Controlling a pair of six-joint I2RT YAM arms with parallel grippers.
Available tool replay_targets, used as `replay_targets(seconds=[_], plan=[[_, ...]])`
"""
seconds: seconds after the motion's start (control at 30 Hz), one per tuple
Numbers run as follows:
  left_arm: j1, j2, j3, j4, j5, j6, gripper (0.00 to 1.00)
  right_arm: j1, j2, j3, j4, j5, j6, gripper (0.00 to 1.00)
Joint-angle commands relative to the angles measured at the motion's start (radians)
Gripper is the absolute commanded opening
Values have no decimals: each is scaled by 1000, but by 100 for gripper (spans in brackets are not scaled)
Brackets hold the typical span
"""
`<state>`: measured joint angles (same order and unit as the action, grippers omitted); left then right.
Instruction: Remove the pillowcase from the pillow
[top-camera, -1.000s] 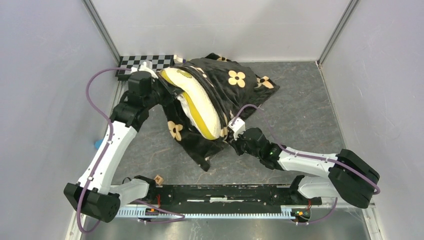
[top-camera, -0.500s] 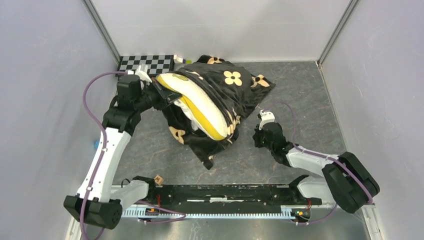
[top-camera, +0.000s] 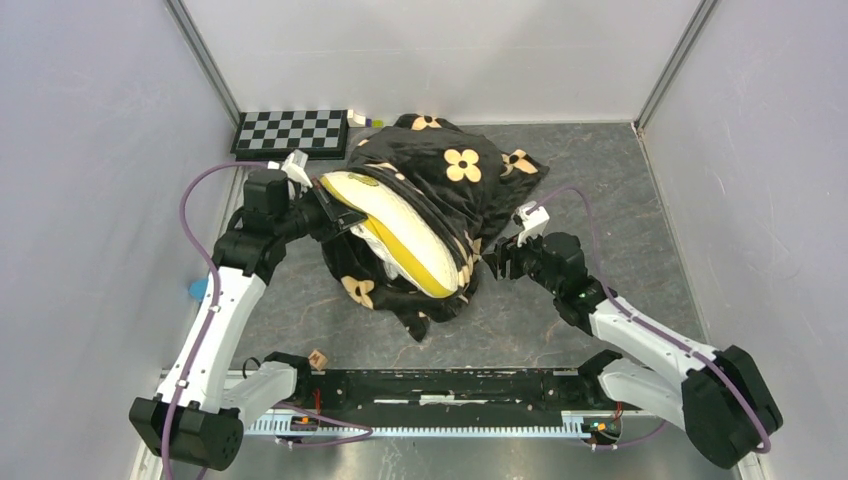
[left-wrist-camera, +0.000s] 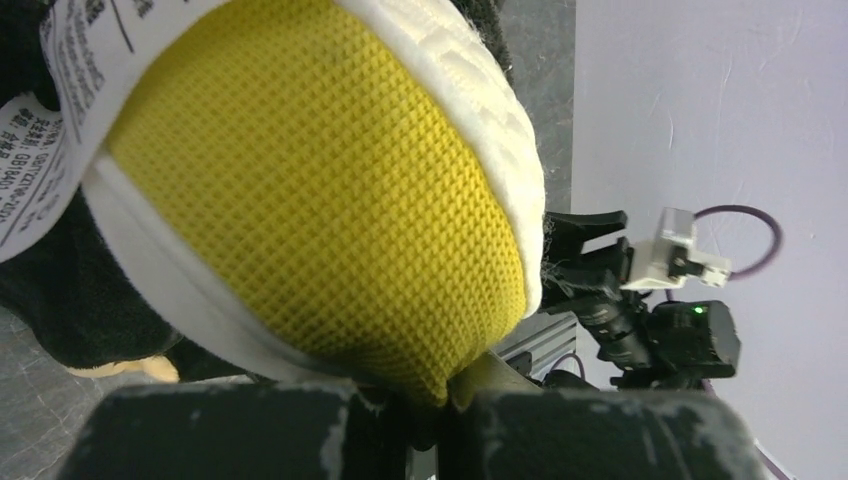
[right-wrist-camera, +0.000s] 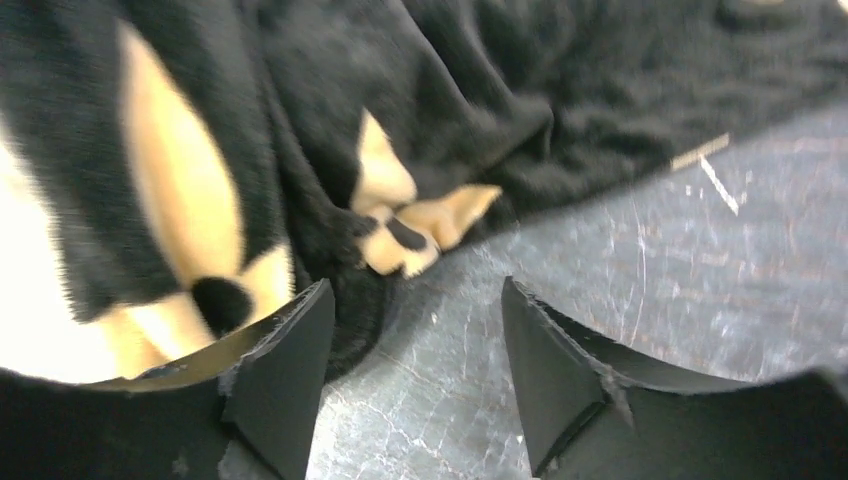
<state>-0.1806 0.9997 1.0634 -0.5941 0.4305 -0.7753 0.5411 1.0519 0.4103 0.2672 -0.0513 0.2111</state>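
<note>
The pillow (top-camera: 372, 196) sits in the middle of the grey worktop (top-camera: 610, 200), a bit toward 12 o'clock. It is tipped up on one side, so its yellow band (top-camera: 412, 250) faces 6 o'clock. The black pillowcase (top-camera: 455, 185) with the tan flowers covers the far part of the pillow, from 12 round to 3 o'clock. Some of it is bunched under the pillow at 6 o'clock. The end of the pillow at 9 o'clock is bare.

The left claw (top-camera: 338, 207) is at that bare end, and the pillow lies at 3 o'clock from it. In the left wrist view the yellow band fills most of the picture. A pinch of it goes down into the left claw (left-wrist-camera: 440, 400), whose two sides are close together. So the left claw is clamped on the pillow. A white label (left-wrist-camera: 50, 110) hangs on the pillow at 10 o'clock in this view.

The right claw (top-camera: 497, 262) is on the other side. The pillowcase is at 9 o'clock from it, just beside it. In the right wrist view its fingers (right-wrist-camera: 285, 370) are apart, and grey worktop shows between them. The black cloth lies at 12 o'clock from this claw, and one fold comes down by the finger at 9 o'clock. I cannot tell if it touches. This claw holds nothing.

A checkerboard (top-camera: 292, 130) lies in the corner at 11 o'clock.
</note>
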Motion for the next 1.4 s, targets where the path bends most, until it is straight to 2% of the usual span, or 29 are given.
replay_targets(seconds=[0.0, 0.17, 0.3, 0.47, 0.7, 0.9, 0.93, 0.97, 1.0, 1.2, 1.37], plan=[[4, -18, 1, 117, 40, 44, 2, 2, -68, 74, 0, -166, -95, 73], [4, -9, -34, 149, 79, 19, 2, 72, -61, 173, -61, -246, -140, 85], [3, -8, -53, 161, 102, 10, 2, 246, -49, 250, -107, -145, -202, 88], [3, -20, -85, 206, 123, 1, 2, 320, -29, 266, -9, -148, -195, 86], [3, 18, -50, 184, 125, 25, 2, 383, 64, 196, 294, -131, -132, 85], [0, -15, -129, 256, 126, -45, 2, 421, 157, 313, 199, -123, -228, 85], [-2, -19, -131, 259, 126, -51, 2, 431, 165, 323, 190, -108, -241, 87], [-5, -22, -130, 260, 126, -55, 2, 445, 173, 335, 180, -82, -255, 96], [-8, -23, -129, 260, 125, -58, 2, 462, 180, 345, 170, -42, -267, 98], [-46, -27, -131, 263, 125, -66, 2, 583, 258, 452, 77, 281, -366, 98], [-107, -12, -127, 278, 96, -81, 2, 603, 247, 465, 88, 355, -406, 98]])
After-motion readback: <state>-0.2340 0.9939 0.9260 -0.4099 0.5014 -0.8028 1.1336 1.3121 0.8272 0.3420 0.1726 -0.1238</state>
